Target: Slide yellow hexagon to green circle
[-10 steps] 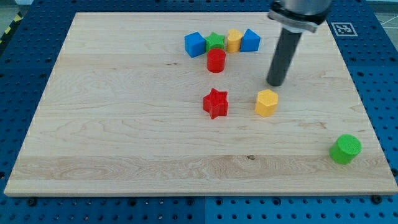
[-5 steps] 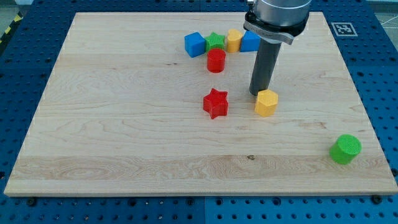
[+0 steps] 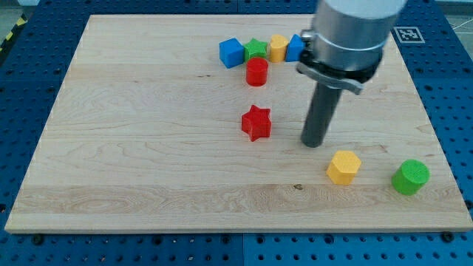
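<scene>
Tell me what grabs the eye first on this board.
The big dark rod dominates the view's right, my tip on the board, up-left of the yellow hexagon. The hexagon sits close to the green circle near the view's bottom right, with a gap between them. A red star lies alone mid-board.

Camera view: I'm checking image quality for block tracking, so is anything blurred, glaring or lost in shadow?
Camera view: even, soft light, no glare on the wooden board; yellow hexagon block and green cylinder block sharp, with faint shadows; my tip slightly blurred by motion.

Wooden board (image 3: 133, 148) carries yellow hexagon (image 3: 344, 167), green cylinder (image 3: 410, 177), red star (image 3: 256, 123)
</scene>
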{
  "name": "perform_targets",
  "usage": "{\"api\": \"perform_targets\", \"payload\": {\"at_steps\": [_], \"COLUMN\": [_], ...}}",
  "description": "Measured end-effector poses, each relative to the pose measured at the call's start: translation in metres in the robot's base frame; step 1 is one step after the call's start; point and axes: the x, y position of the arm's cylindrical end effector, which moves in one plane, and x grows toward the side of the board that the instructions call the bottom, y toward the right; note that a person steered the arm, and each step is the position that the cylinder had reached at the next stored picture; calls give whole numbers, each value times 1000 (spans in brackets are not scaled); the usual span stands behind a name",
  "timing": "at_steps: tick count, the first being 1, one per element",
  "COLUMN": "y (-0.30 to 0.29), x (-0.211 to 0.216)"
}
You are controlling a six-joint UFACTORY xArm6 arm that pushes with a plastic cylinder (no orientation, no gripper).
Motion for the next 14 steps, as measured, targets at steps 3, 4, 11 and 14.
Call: {"api": "perform_targets", "payload": {"at_steps": [3,4,11,14], "y": [0,39,34,35], "x": [70,69,50,14]}}
